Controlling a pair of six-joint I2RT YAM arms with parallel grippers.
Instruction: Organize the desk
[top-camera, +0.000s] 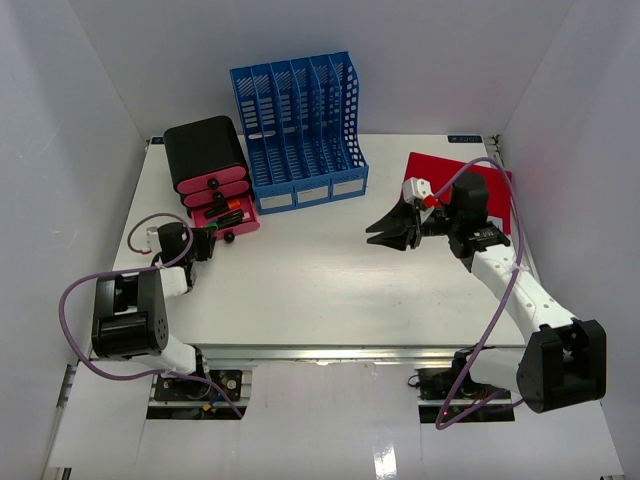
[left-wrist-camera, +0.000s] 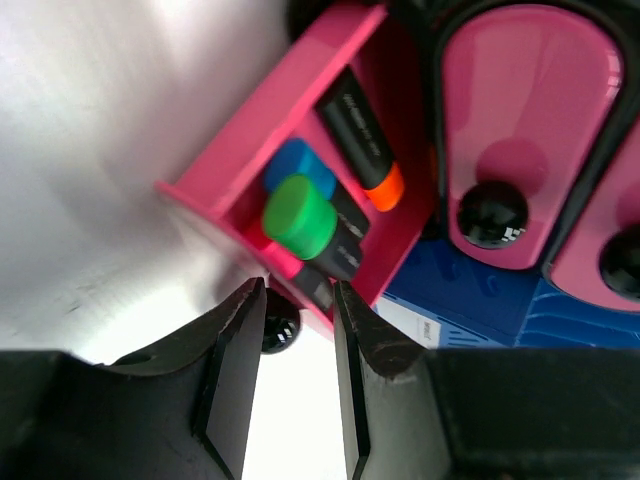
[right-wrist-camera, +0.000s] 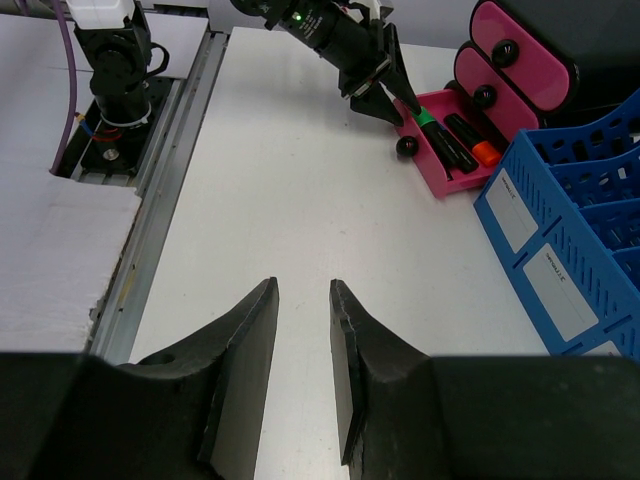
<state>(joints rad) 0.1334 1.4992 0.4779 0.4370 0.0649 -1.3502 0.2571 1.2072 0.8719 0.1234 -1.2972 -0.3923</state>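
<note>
The desk (top-camera: 320, 290) is a wide white top with a silver front rail. A black drawer unit (top-camera: 205, 160) with pink drawer fronts stands at the back left. Its bottom pink drawer (left-wrist-camera: 300, 140) is pulled out and holds a green-capped marker (left-wrist-camera: 300, 215), a blue-capped one and an orange-tipped one. My left gripper (left-wrist-camera: 300, 290) is open at the drawer's front wall, with the black knob (left-wrist-camera: 282, 328) just inside its left finger. It also shows in the top view (top-camera: 218, 236). My right gripper (top-camera: 385, 228) is mostly shut and empty above the desk's middle right (right-wrist-camera: 300, 285).
A blue slotted file rack (top-camera: 300, 125) stands at the back centre, next to the drawer unit. A red folder (top-camera: 495, 185) lies flat at the back right under my right arm. White walls enclose the desk on three sides.
</note>
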